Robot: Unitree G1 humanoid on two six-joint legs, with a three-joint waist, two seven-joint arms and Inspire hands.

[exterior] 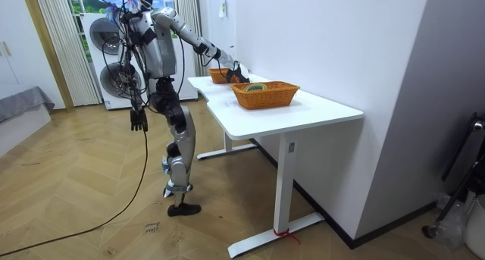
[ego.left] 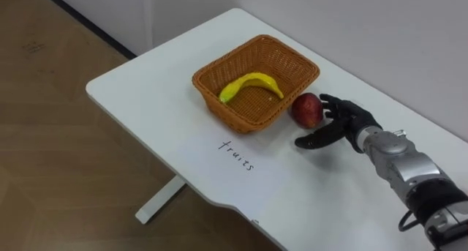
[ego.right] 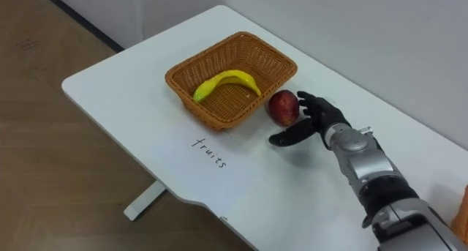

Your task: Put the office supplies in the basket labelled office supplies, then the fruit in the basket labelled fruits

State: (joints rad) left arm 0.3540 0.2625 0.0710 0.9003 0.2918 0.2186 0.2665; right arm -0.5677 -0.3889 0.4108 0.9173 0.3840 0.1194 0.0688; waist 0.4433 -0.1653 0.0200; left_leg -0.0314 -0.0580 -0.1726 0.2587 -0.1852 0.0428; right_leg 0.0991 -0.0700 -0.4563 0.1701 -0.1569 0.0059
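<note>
A wicker fruit basket (ego.left: pixel 207 75) stands on the white table (ego.left: pixel 153 112) with a yellow banana (ego.left: pixel 252 85) lying in it. A red apple (ego.left: pixel 307 109) sits on the table just outside the basket's right corner. My right hand (ego.left: pixel 344 124) is open at the apple's right side, its fingers spread along the fruit's far side and its thumb pointing left along the near side. I cannot tell whether the fingers touch the apple. In the room view my left hand (exterior: pixel 137 121) hangs relaxed at my side.
A handwritten label (ego.left: pixel 236 154) marks the table in front of the fruit basket. A second wicker basket (exterior: pixel 265 94) with coloured items stands nearer the room view's right. I stand at the table's side. A wall runs behind the table.
</note>
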